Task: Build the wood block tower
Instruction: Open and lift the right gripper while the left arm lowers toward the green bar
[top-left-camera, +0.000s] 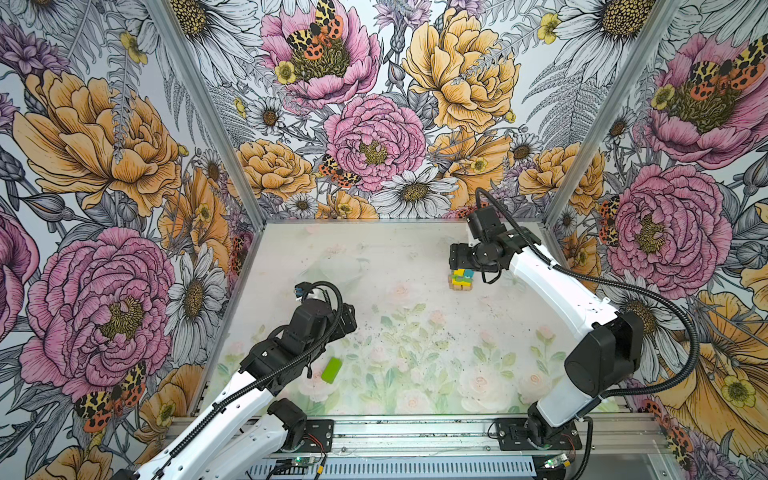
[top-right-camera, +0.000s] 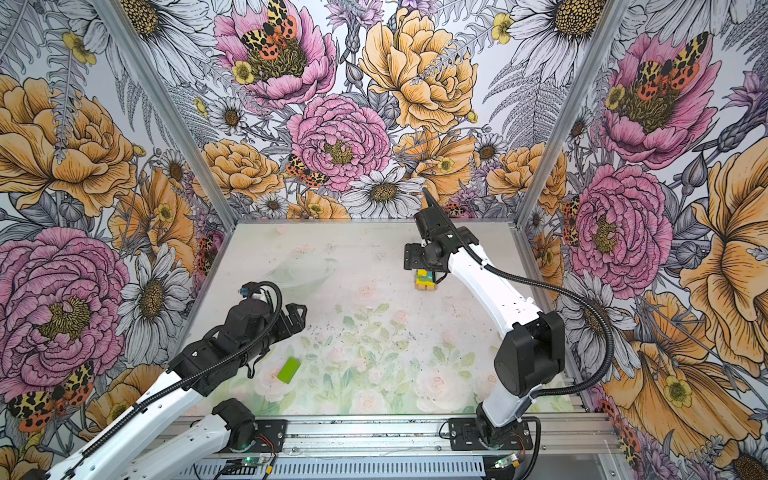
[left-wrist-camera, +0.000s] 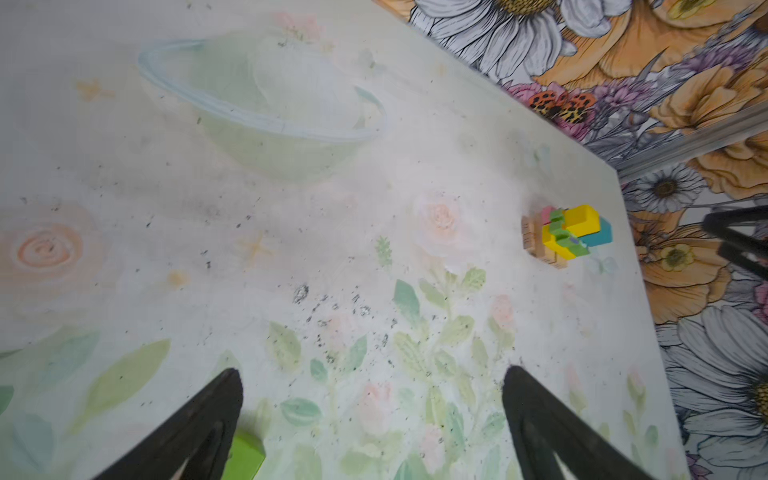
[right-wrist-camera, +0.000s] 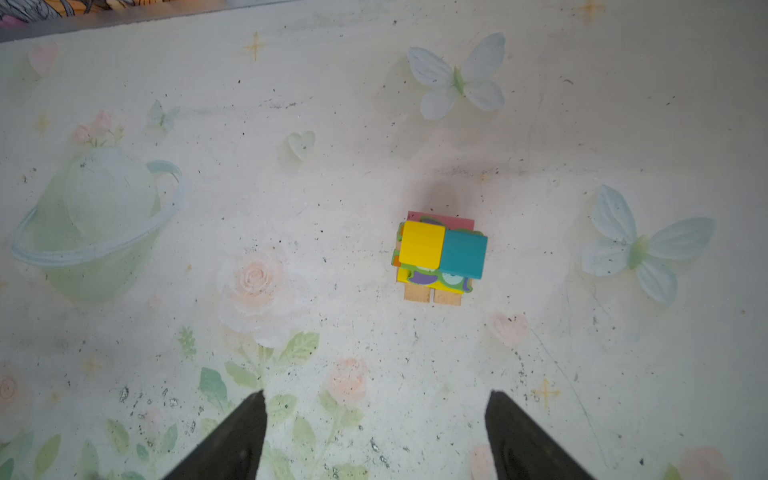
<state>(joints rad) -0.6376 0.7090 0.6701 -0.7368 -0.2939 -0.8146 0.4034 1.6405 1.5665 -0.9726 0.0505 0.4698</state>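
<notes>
My left gripper (left-wrist-camera: 372, 374) hangs with its jaws wide apart and empty. The lime-green block (left-wrist-camera: 245, 455) lies flat on the table (left-wrist-camera: 166, 249) below, close against one finger's inner edge. It is partly hidden, so probably not centred between them. It looks like light, rigid, smooth-painted wood, so I'd pinch its long flat sides at mid-length. The right gripper (right-wrist-camera: 376, 395) is also spread and empty, with the tower (right-wrist-camera: 438, 253) ahead of its fingertips — a loose stack, easily nudged

No readable text, label, brand, number or sign shows on anything in these views
</notes>
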